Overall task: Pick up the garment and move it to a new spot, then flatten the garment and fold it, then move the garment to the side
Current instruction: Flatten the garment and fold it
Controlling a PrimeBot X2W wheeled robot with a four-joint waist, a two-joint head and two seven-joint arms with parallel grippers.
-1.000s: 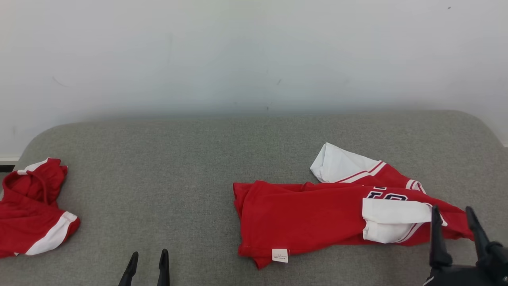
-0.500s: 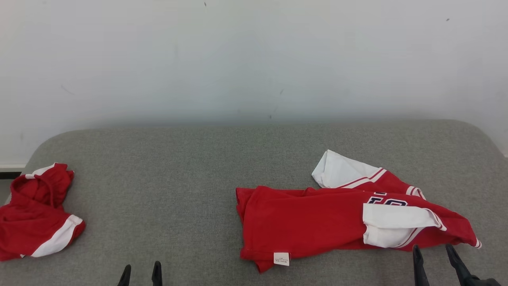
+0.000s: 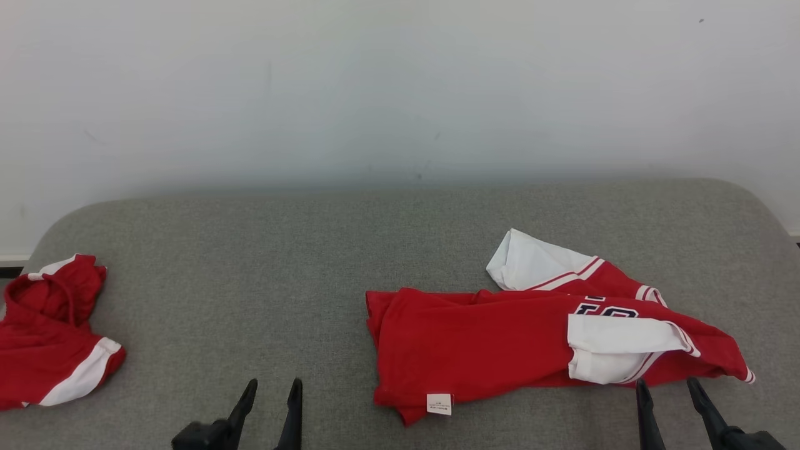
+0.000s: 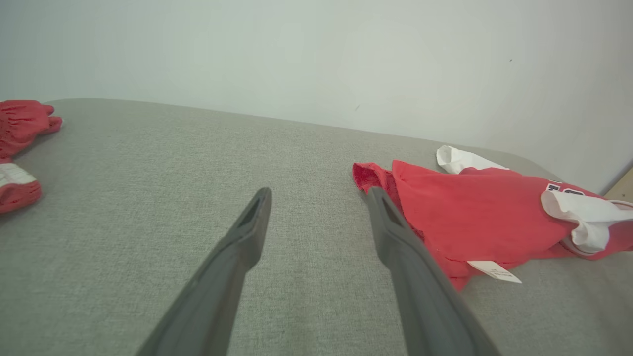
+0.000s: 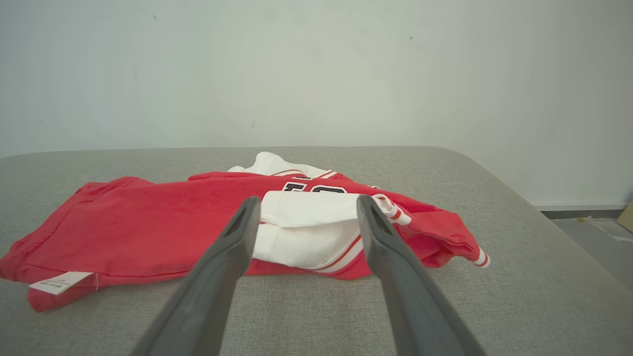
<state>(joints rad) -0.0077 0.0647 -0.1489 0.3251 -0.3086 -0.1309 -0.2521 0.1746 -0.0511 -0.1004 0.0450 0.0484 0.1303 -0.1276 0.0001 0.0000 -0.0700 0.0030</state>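
1. Red garment [image 3: 475,337], toward 2 o'clock: we see dark outlined characters [image 3: 605,309], partly folded under, and cannot read them.
2. White tag [image 3: 439,404], toward 7 o'clock: we find its print too small to read.

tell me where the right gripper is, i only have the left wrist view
Observer: The right gripper is at the near right end of the red jersey, jaws open and empty.
Operator: where does the jersey end on my right, it's cut off here
Observer: It ends in a striped cuff lying on the grey cushion, slightly right of that gripper.
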